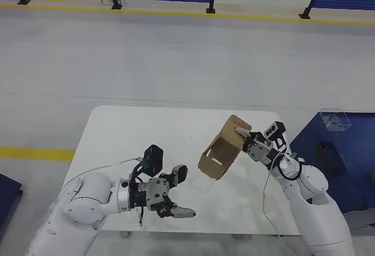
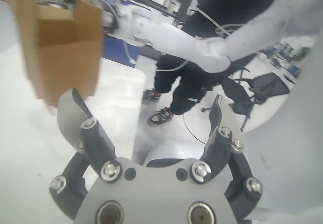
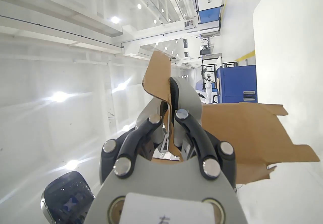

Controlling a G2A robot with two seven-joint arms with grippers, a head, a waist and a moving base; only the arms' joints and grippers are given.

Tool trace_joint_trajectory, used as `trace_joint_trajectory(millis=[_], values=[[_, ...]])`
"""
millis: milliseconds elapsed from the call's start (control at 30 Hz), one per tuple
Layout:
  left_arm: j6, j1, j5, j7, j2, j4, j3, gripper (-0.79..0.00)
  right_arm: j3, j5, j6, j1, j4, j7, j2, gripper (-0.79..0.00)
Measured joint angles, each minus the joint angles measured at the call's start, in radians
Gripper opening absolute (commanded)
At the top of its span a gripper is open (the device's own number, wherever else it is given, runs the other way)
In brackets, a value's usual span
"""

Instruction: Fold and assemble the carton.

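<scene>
A brown cardboard carton (image 1: 223,148) hangs tilted above the right half of the white table (image 1: 123,141), its open end turned down and to the left. My right gripper (image 1: 247,136) is shut on the carton's upper right flap; in the right wrist view its fingers (image 3: 180,92) pinch the cardboard edge (image 3: 157,76). My left gripper (image 1: 178,193) stands open near the table's front edge, left of and below the carton, with nothing between its fingers. In the left wrist view the carton (image 2: 60,45) shows ahead of that open left gripper (image 2: 141,106), apart from it.
A blue cabinet (image 1: 347,160) stands right of the table with a clear plastic bin (image 1: 335,120) on it. A person's legs and shoes (image 2: 164,98) and an office chair (image 2: 265,88) are beyond the table's edge in the left wrist view.
</scene>
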Motion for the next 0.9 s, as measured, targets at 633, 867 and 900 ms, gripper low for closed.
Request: trace_joint_trajectory(millis=[633,867,900], values=[[0.523,0.218,1.291,0.966,-0.04,-0.01,0.087,0.0,-0.085,0.816,0.514,0.082,0.091,-0.251,-0.054,-0.785],[0.626,0.187,1.342,1.044,-0.056,0.019,0.125,0.0,-0.076,0.833,0.533,0.073,0.074,-0.256,-0.054,-0.785],[0.636,0.185,1.346,1.054,-0.058,0.018,0.128,0.0,-0.075,0.835,0.535,0.071,0.072,-0.256,-0.054,-0.785]])
